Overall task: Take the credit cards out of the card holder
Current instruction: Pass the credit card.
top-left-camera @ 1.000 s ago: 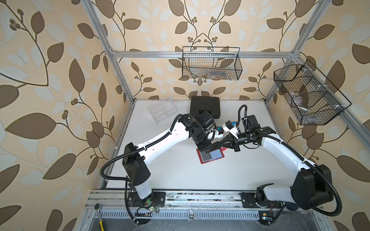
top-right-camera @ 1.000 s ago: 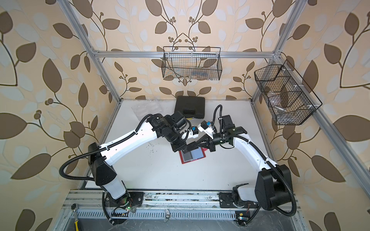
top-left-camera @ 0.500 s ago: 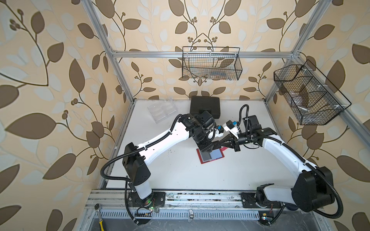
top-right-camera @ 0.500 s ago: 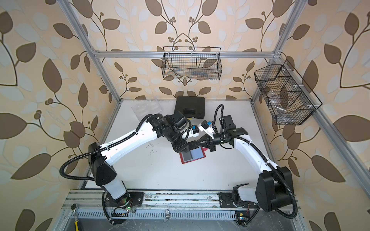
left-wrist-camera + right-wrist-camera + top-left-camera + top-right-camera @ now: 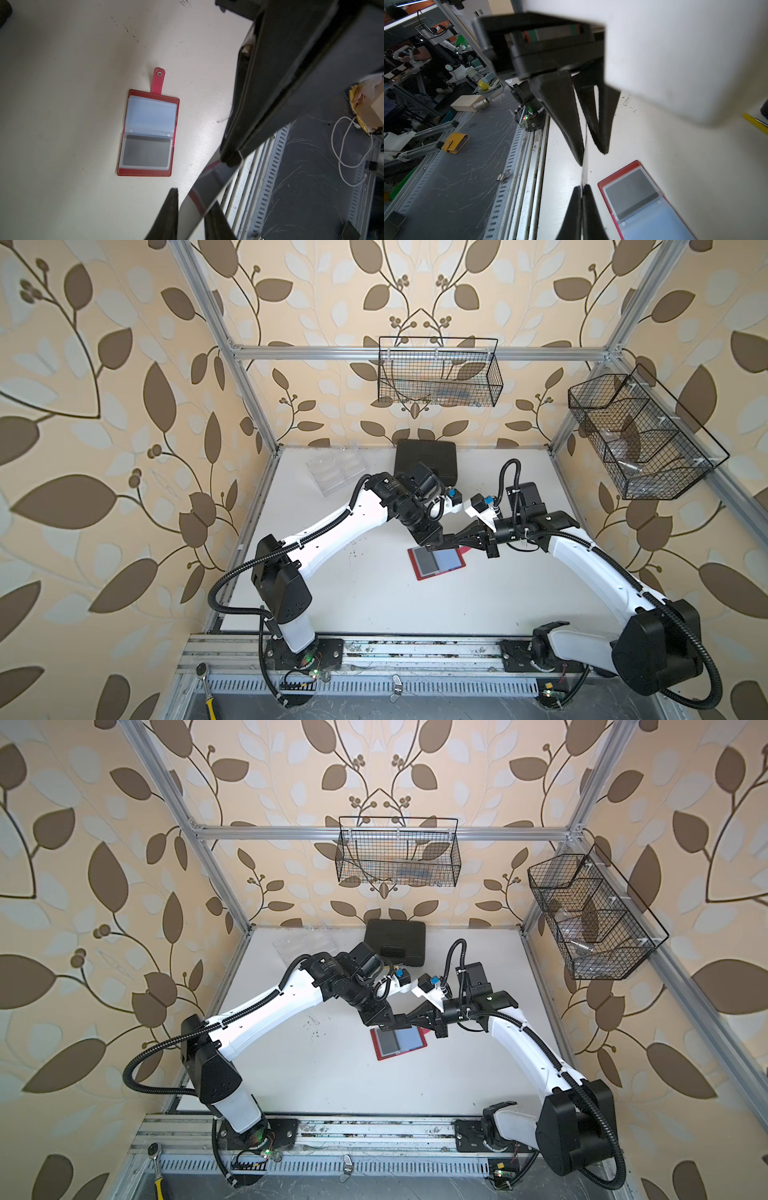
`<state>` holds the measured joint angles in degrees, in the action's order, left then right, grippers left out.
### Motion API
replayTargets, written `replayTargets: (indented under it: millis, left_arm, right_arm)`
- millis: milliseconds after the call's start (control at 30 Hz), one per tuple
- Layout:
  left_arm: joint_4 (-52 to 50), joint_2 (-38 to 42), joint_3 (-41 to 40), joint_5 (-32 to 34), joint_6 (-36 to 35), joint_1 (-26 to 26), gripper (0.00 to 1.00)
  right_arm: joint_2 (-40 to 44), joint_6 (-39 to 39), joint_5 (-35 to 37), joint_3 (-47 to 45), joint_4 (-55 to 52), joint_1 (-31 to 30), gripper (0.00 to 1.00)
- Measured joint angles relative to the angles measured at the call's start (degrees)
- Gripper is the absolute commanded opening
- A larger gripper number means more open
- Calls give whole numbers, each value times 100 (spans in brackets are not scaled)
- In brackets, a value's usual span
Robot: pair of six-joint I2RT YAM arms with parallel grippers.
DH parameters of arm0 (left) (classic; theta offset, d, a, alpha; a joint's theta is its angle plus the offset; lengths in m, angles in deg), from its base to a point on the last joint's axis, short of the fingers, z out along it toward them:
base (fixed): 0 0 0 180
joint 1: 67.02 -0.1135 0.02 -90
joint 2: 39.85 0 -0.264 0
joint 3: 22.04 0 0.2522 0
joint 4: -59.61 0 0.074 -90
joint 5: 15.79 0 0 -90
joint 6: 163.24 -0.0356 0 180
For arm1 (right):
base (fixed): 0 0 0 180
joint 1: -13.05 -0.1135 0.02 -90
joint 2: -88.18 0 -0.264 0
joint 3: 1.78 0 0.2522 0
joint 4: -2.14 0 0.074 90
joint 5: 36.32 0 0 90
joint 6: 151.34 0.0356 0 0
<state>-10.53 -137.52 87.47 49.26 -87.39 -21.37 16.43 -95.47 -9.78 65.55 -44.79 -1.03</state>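
Left fingers (image 5: 170, 212) narrowly parted astride one credit card (image 5: 209, 182), seemingly unclamped; right fingers (image 5: 572, 212) pinched shut on its edge, clear of the card holder (image 5: 145, 172) lying open on desk (image 5: 62, 104) below both, another dark card (image 5: 146, 152) sleeved inside: one out, at least one to go.

Beige wallpaper (image 5: 104, 406) with brown leaves; a wire basket (image 5: 438, 373) hangs at the back, a second basket (image 5: 640, 435) at the side, above the white table (image 5: 374, 605).
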Motion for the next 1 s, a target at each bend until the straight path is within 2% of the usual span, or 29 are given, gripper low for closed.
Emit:
replayTargets:
  millis: [100, 233, 333, 367, 467, 633, 1000]
  left_arm:
    - [-4, 0, -15, -127, -9, 0, 8]
    - [-48, 0, -15, -289, -13, 0, 2]
    - [-61, 0, -15, -337, -50, 0, 0]
    - [-59, 0, -17, -337, -68, 0, 0]
    - [11, 2, -103, -302, -175, 0, 0]
    - [107, 17, -197, -295, -319, 0, 0]
    - [271, 302, -328, -319, -522, 4, 0]
  right_arm:
    - [2, -7, 20, -2, 37, 0, 0]
    - [2, -2, 50, -2, 144, 7, 0]
    - [2, 7, 55, -4, 164, 11, 26]
    - [2, 46, 63, -9, 190, 11, 37]
    - [2, 107, 50, -37, 225, 4, 46]
    - [2, 155, 22, -44, 245, 7, 49]
    - [-190, 177, -87, -44, 262, 48, 46]
